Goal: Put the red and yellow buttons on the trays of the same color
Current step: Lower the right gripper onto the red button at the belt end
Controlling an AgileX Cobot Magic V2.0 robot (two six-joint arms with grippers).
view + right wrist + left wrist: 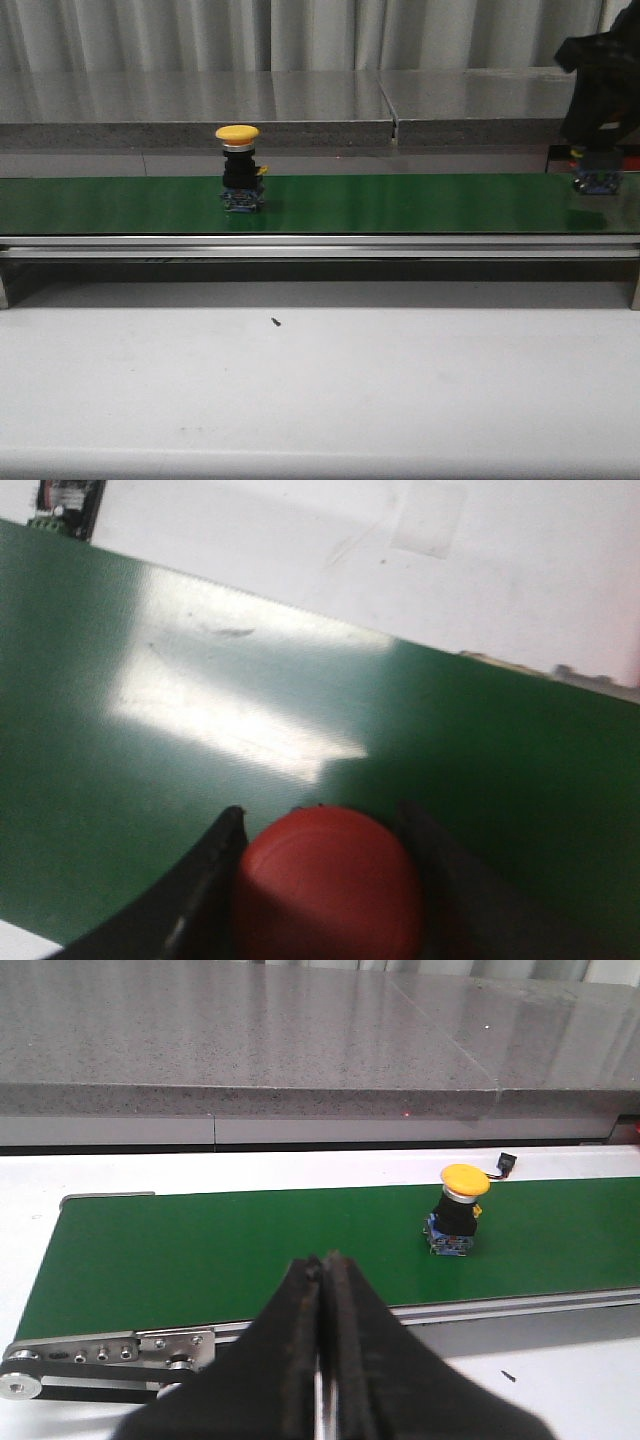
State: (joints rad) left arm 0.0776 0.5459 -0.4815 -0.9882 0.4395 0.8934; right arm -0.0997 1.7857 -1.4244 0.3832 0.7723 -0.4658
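A yellow button (240, 168) with a black body stands upright on the green belt (400, 205), left of the middle. It also shows in the left wrist view as the yellow button (460, 1210), ahead of my left gripper (323, 1260), which is shut with nothing in it and held short of the belt. At the belt's far right end my right gripper (597, 160) reaches down over the red button (597, 182). In the right wrist view the red button (325, 890) fills the space between the fingers of the right gripper (322, 820). The red tray partly shows behind the belt's right end; the yellow tray is out of view.
A grey stone ledge (300, 105) runs behind the belt, and an aluminium rail (320, 245) along its front. The white table (320, 390) carries a small black screw (275, 322). A black cable plug (505, 1162) lies behind the belt.
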